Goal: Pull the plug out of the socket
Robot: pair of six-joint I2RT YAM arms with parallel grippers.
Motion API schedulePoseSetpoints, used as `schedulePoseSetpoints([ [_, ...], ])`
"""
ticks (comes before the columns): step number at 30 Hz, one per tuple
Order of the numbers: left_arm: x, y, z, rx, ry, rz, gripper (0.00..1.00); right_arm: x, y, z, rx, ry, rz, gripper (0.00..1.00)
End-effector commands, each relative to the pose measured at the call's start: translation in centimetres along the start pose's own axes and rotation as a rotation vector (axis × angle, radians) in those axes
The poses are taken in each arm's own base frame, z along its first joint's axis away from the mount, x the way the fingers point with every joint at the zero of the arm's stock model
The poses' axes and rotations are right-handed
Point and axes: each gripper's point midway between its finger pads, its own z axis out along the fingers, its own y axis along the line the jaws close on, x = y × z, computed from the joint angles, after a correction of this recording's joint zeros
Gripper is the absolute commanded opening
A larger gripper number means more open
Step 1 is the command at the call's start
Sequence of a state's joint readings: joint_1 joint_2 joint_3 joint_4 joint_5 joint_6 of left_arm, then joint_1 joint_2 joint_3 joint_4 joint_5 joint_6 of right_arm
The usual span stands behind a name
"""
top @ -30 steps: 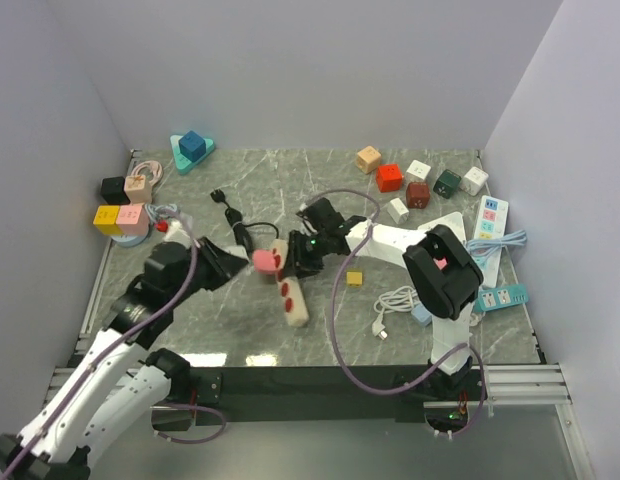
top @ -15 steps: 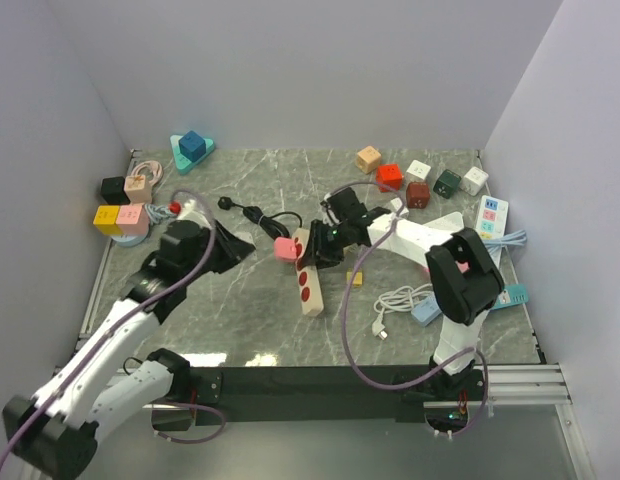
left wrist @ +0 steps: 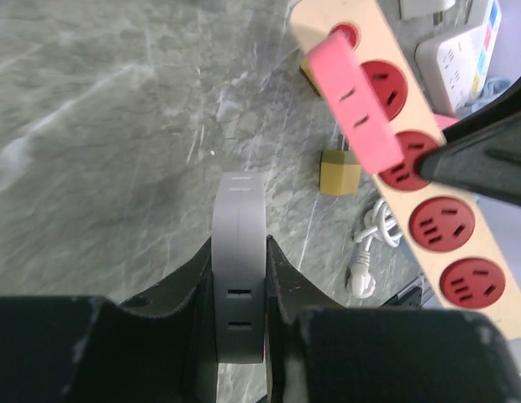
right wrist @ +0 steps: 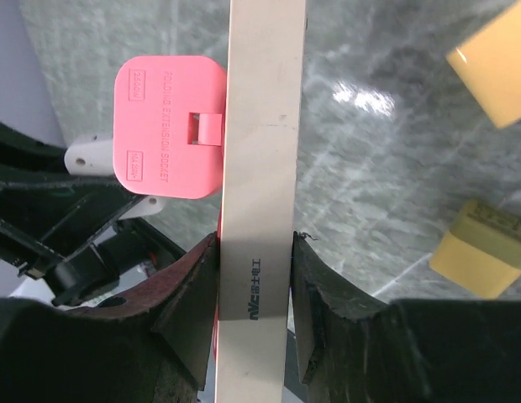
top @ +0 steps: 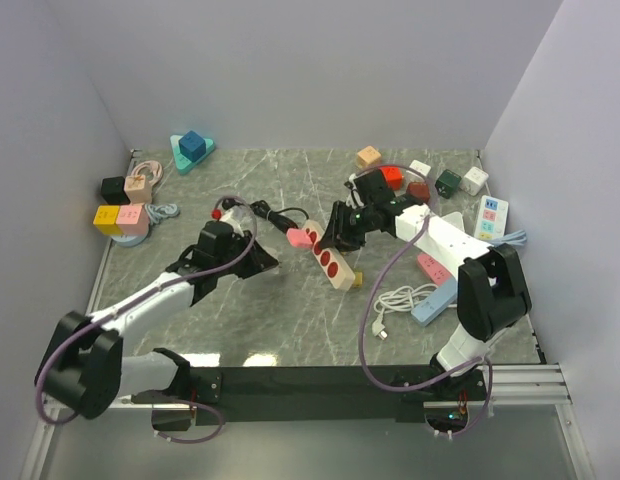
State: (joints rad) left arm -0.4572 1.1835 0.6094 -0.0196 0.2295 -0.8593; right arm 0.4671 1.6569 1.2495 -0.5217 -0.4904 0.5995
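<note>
A beige power strip [top: 335, 265] with red sockets is held off the table by my right gripper [top: 340, 228], which is shut across its narrow sides [right wrist: 255, 243]. A pink plug [top: 298, 237] sits in the strip's end socket; it also shows in the left wrist view [left wrist: 355, 105] and the right wrist view [right wrist: 168, 126]. My left gripper [top: 260, 258] is just left of the pink plug, not touching it. It is shut on a grey flat block [left wrist: 239, 277] with two slots.
A small yellow cube [top: 356, 278] lies under the strip. A white coiled cable [top: 395, 300], a blue strip [top: 435, 300] and a white strip [top: 492, 217] lie at the right. A black cable [top: 275, 213] runs behind the left gripper. Coloured adapter cubes [top: 390, 177] stand at the back.
My right gripper has carried the strip with the pink plug to the right and farther back. My left gripper has followed to the right, staying apart from the plug.
</note>
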Motion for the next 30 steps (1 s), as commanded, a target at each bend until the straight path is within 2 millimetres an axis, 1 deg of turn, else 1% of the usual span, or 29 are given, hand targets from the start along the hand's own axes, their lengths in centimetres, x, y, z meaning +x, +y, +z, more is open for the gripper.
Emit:
schedulePoseSetpoints([
  [1,-1.1,-3.1,1.5,0.141,-0.018,0.022,0.04,0.6,1.4,-0.9,-0.064,-0.016,-0.053,0.00],
  [3,-0.8,-3.0,2.3,0.131,0.007,0.002,0.08,1.0,1.1,-0.5,-0.050,-0.014,-0.056,0.00],
  [4,-0.2,-2.3,3.0,0.105,0.034,-0.013,0.14,1.3,0.7,-0.3,-0.043,-0.007,-0.052,0.00],
  [5,-0.2,-2.3,3.2,0.100,0.042,-0.018,0.28,1.3,0.7,-0.1,-0.048,-0.012,-0.054,0.00],
  [7,0.4,-1.3,3.7,0.057,0.067,-0.042,0.42,1.7,0.7,0.3,-0.045,-0.009,-0.058,0.00],
  [8,0.3,-1.3,3.8,0.047,0.070,-0.049,0.52,1.9,0.7,0.5,-0.043,-0.010,-0.062,0.00],
  [10,0.6,-1.1,3.8,0.032,0.084,-0.079,0.61,2.3,0.8,0.9,-0.044,-0.004,-0.064,0.00],
  [11,0.6,-1.1,3.8,0.028,0.085,-0.101,0.70,2.5,0.8,1.2,-0.044,0.001,-0.063,0.00],
  [13,0.4,-1.3,3.5,0.021,0.080,-0.123,0.82,2.9,1.2,1.6,-0.048,0.003,-0.073,0.00],
  [14,0.3,-1.4,3.4,0.017,0.074,-0.145,0.95,2.9,1.2,1.7,-0.044,0.003,-0.074,0.00],
  [15,0.0,-1.3,3.3,0.006,0.063,-0.160,0.99,3.0,1.4,1.8,-0.044,0.002,-0.078,0.00],
  [19,-0.7,-1.7,2.3,-0.029,0.039,-0.249,0.99,2.9,1.8,2.1,-0.038,-0.020,-0.084,0.00],
  [21,-0.3,-0.9,1.9,-0.097,0.054,-0.312,0.99,3.1,1.9,2.4,-0.032,-0.018,-0.084,0.00],
  [22,-1.0,-1.0,1.7,-0.110,0.028,-0.318,0.99,3.0,2.0,2.5,-0.040,-0.023,-0.082,0.00],
  [23,-0.7,-0.4,1.3,-0.152,0.034,-0.342,0.98,3.0,2.0,2.5,-0.042,-0.024,-0.075,0.00],
  [25,-1.7,-0.4,0.5,-0.175,-0.018,-0.350,0.97,3.1,1.9,2.7,-0.043,-0.026,-0.073,0.00],
  [26,-1.6,0.1,0.1,-0.204,-0.026,-0.367,0.97,3.2,1.9,2.8,-0.041,-0.025,-0.071,0.00],
  [29,-2.5,-0.2,-1.1,-0.198,-0.082,-0.385,0.97,3.3,1.7,3.0,-0.040,-0.022,-0.069,0.00],
  [30,-3.1,-1.0,-1.4,-0.161,-0.103,-0.382,0.97,3.4,1.7,3.1,-0.045,-0.017,-0.072,0.00],
])
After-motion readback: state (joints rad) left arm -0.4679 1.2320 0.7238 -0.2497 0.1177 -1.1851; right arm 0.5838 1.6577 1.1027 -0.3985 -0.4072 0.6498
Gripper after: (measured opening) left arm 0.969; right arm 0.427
